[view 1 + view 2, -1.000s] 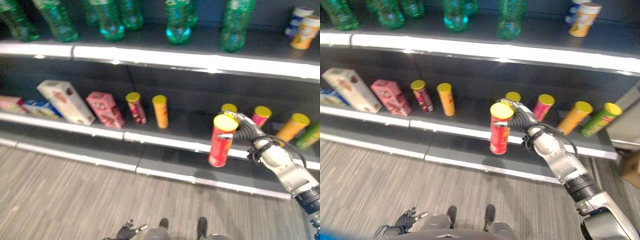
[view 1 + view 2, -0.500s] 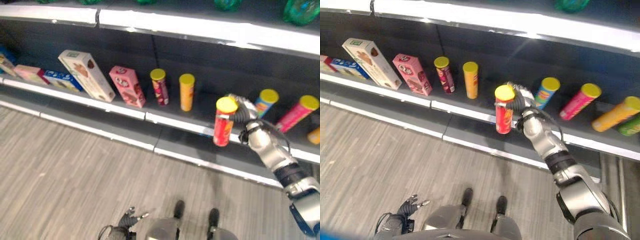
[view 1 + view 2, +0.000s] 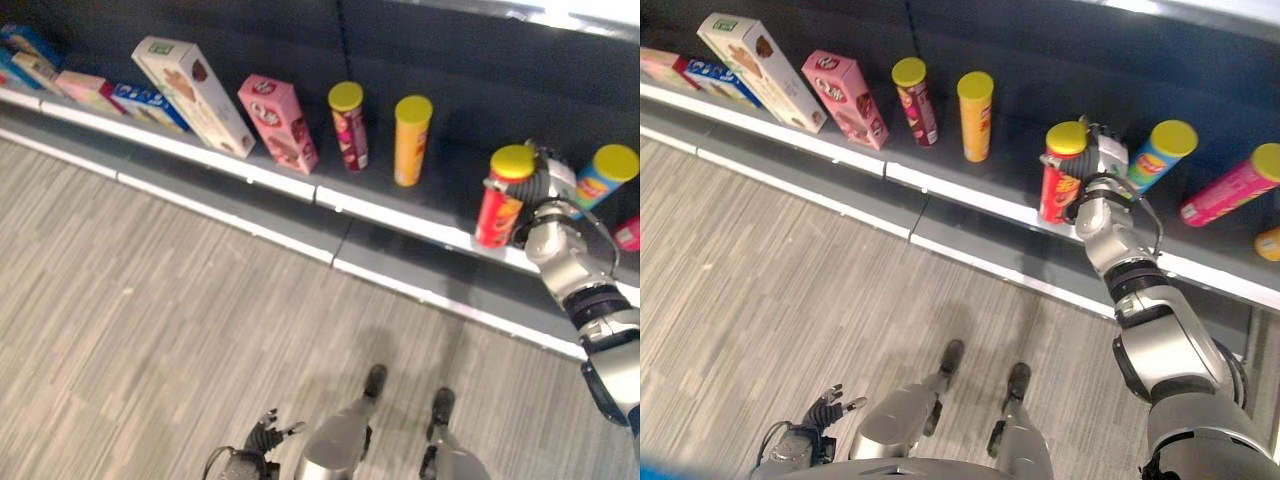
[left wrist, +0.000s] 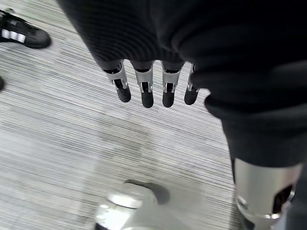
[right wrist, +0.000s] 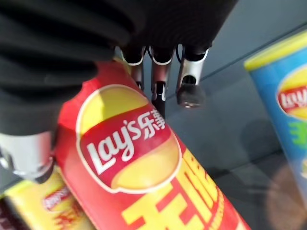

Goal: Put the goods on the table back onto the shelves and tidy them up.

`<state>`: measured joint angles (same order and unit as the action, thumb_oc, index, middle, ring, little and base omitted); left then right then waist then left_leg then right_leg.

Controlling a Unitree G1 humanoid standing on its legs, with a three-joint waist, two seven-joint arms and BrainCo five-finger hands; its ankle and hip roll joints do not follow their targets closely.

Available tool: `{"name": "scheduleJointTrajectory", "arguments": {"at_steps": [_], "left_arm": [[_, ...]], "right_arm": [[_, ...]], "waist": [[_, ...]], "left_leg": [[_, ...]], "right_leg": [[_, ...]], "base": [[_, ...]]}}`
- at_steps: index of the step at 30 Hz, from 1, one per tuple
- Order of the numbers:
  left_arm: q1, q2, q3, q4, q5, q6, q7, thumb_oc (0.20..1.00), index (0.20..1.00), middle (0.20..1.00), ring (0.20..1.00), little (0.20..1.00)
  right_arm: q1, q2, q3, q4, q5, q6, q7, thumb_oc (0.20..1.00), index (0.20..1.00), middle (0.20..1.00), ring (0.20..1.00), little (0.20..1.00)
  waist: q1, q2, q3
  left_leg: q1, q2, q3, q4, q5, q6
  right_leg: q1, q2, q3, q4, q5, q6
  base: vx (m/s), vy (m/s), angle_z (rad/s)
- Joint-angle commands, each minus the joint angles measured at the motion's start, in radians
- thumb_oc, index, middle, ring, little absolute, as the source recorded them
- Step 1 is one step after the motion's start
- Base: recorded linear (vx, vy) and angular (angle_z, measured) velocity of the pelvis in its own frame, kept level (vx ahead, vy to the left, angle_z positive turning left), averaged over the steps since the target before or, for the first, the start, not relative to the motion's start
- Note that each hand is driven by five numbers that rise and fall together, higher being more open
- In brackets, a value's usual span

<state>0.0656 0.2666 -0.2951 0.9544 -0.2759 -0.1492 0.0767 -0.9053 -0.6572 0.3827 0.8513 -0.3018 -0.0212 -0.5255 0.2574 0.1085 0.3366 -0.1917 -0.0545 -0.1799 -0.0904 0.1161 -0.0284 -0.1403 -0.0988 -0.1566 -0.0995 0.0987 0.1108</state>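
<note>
My right hand [image 3: 1095, 190] wraps the red can [image 3: 1061, 172] | left hand [image 4: 153, 88] relaxed, empty | I'd seat it upright on the shelf [image 3: 970, 195], clear of the blue can [image 3: 1158, 157].

Red, yellow-lidded chip can [image 3: 499, 205] is held upright at shelf [image 3: 400, 212] edge.

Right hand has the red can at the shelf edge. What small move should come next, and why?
Probably ease the red can a little deeper over the shelf and set it down upright. The right hand is curled round it near the shelf's front edge, in the gap between the orange can and the tilted blue can. The left hand hangs idle over the floor.
</note>
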Motion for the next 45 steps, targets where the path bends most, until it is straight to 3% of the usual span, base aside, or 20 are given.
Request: {"name": "scheduleJointTrajectory", "arguments": {"at_steps": [1, 7, 10, 17, 45], "left_arm": [[-0.040, 0.027, -0.051, 0.008, -0.026, -0.023, 0.022, 1.000, 1.000, 1.000, 1.000, 1.000], [-0.054, 0.033, -0.077, -0.022, -0.039, -0.029, 0.025, 1.000, 1.000, 1.000, 1.000, 1.000], [-0.063, 0.040, -0.102, -0.035, -0.040, -0.030, 0.023, 1.000, 1.000, 1.000, 1.000, 1.000], [-0.071, 0.041, -0.120, -0.050, -0.032, -0.031, 0.029, 1.000, 1.000, 1.000, 1.000, 1.000], [-0.090, 0.044, -0.138, -0.106, -0.042, -0.043, 0.061, 1.000, 1.000, 1.000, 1.000, 1.000]], "right_arm": [[-0.105, -0.070, 0.026, -0.052, 0.023, -0.025, -0.091, 0.200, 0.200, 0.200, 0.200, 0.200], [-0.176, -0.110, 0.056, 0.011, 0.051, -0.021, -0.110, 0.200, 0.200, 0.200, 0.200, 0.200], [-0.251, -0.179, 0.075, 0.041, 0.071, -0.013, -0.139, 0.200, 0.200, 0.200, 0.200, 0.200], [-0.281, -0.217, 0.076, 0.061, 0.088, -0.006, -0.171, 0.200, 0.200, 0.200, 0.200, 0.200], [-0.256, -0.198, 0.058, 0.148, 0.149, -0.008, -0.220, 0.200, 0.200, 0.200, 0.200, 0.200]], "waist": [[0.023, -0.005, -0.026], [0.046, 0.021, -0.020], [0.074, 0.040, -0.017], [0.086, 0.058, -0.018], [0.084, 0.095, -0.002]], "left_leg": [[-0.043, -0.010, -0.021, 0.012, -0.007, -0.028], [-0.076, -0.026, -0.045, 0.013, 0.000, -0.028], [-0.106, -0.042, -0.077, 0.014, 0.007, -0.030], [-0.124, -0.055, -0.095, 0.012, 0.012, -0.031], [-0.151, -0.067, -0.108, 0.012, 0.019, -0.035]], "right_leg": [[0.055, -0.013, -0.001, 0.121, -0.163, 0.034], [0.043, -0.020, -0.017, 0.115, -0.165, 0.038], [0.030, -0.030, -0.046, 0.119, -0.173, 0.042], [0.026, -0.038, -0.067, 0.115, -0.175, 0.045], [0.006, -0.044, -0.067, 0.112, -0.179, 0.048]], "base": [[0.00, -0.002, 0.16], [0.02, -0.003, 0.13], [0.03, -0.027, 0.17], [0.02, -0.006, 0.16], [0.00, 0.000, 0.00]]}}
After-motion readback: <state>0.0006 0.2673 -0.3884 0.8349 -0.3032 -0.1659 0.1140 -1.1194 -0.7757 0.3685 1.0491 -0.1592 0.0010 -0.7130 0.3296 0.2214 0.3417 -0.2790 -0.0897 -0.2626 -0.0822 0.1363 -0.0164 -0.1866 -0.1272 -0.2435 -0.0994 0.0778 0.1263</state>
